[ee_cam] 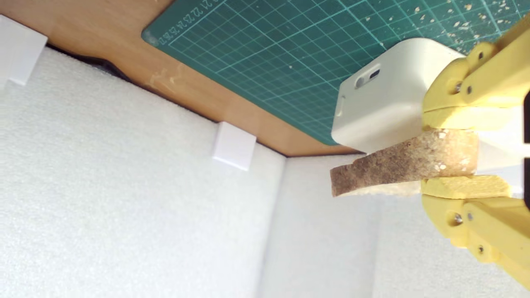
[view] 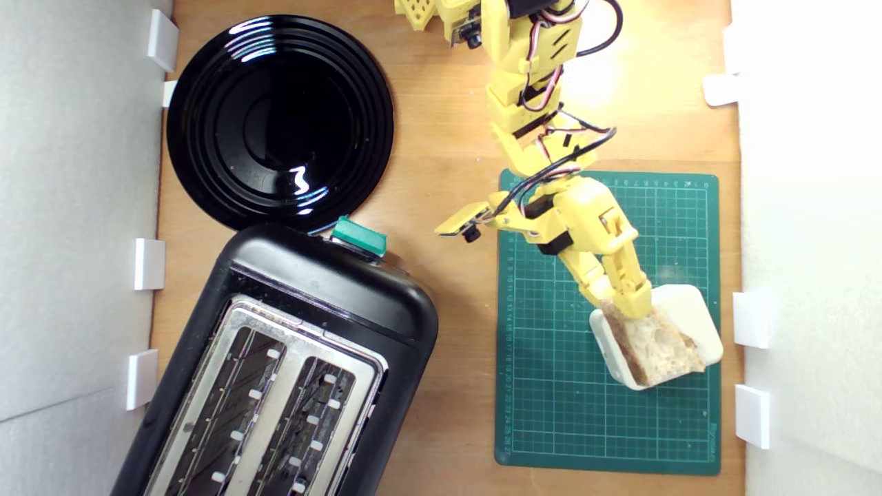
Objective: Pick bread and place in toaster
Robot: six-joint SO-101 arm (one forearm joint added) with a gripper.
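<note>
Looking decent: my gripper (ee_cam: 449,154) has its fingers pinched on the bread (ee_cam: 403,164) above the white block (view: 679,303); toaster (view: 275,372) trip and slot drop remain.

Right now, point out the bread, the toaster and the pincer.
bread (view: 658,348): exterior view, pale crumb face.
toaster (view: 331,286): exterior view, black end by lever.
pincer (ee_cam: 466,155): wrist view, between tips clamping the crust.

The exterior view looked straight down from above on the whole worktop (view: 448,172). The wrist view sat close behind the end effector (ee_cam: 466,159), facing outward along it. Both views shared the green cutting mat (view: 551,386) and white block (view: 696,317).
</note>
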